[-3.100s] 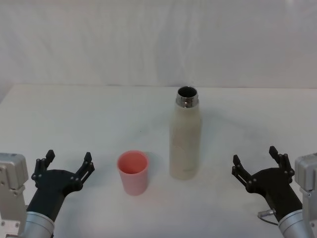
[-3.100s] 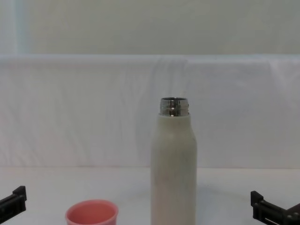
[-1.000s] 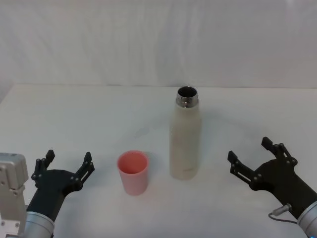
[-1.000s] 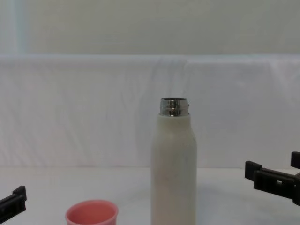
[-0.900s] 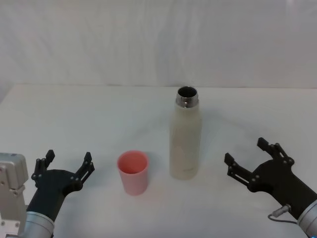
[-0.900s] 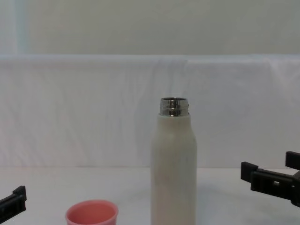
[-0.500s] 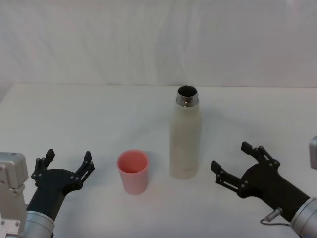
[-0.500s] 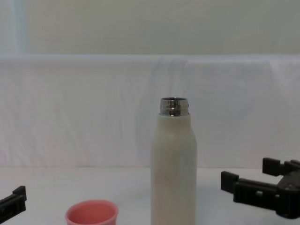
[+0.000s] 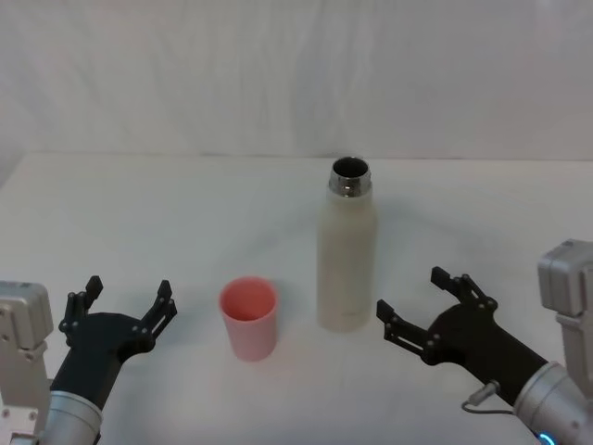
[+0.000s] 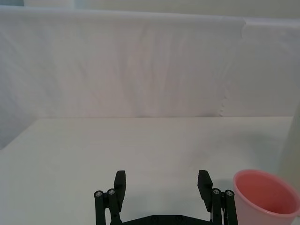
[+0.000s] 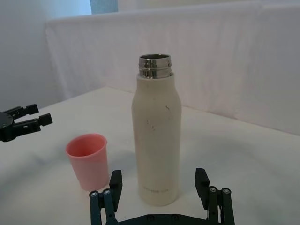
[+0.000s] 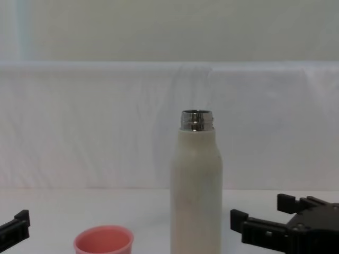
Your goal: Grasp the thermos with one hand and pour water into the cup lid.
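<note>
Thermos [image 9: 347,255] stands uncapped, so slide your spread right claw [image 9: 428,306] around mid-body before clamping, left claw [image 9: 122,308] parked released.

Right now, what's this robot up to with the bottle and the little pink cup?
The right gripper is open and close beside the uncapped bottle, not touching it. The bottle stands upright on the white table, with the pink cup next to it. The left gripper sits open, off to the cup's other side.

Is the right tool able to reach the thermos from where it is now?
Probably yes. The right tool is open beside the upright thermos, with bare table between them; the cup lid stands on the other side.
</note>
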You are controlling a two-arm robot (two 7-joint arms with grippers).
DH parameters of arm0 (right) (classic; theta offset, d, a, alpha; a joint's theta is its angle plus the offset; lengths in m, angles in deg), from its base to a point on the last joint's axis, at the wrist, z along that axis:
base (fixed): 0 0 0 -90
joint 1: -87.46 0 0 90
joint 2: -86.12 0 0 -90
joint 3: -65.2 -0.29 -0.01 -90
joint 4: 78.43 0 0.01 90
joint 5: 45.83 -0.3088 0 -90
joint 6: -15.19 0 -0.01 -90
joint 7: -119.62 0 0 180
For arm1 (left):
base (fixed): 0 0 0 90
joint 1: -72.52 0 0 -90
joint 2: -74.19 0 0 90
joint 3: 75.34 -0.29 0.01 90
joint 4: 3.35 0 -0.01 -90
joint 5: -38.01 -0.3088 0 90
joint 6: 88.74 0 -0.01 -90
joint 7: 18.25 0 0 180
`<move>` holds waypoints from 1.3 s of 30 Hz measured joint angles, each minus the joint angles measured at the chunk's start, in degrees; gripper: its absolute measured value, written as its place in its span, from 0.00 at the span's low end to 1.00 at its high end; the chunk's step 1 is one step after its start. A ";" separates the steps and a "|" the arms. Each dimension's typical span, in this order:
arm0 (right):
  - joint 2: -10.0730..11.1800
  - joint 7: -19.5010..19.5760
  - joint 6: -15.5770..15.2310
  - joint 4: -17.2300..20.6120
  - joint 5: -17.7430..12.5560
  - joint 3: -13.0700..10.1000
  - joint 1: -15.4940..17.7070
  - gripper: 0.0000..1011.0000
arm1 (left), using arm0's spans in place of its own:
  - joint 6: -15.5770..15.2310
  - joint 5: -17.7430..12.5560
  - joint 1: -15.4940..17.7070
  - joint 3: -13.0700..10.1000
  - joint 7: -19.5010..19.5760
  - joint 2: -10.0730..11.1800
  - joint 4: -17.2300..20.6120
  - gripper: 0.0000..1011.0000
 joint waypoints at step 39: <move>-4.84 1.02 -1.59 -10.88 2.42 4.97 -11.30 0.99 | 0.00 0.00 0.00 0.00 0.00 0.00 0.00 0.99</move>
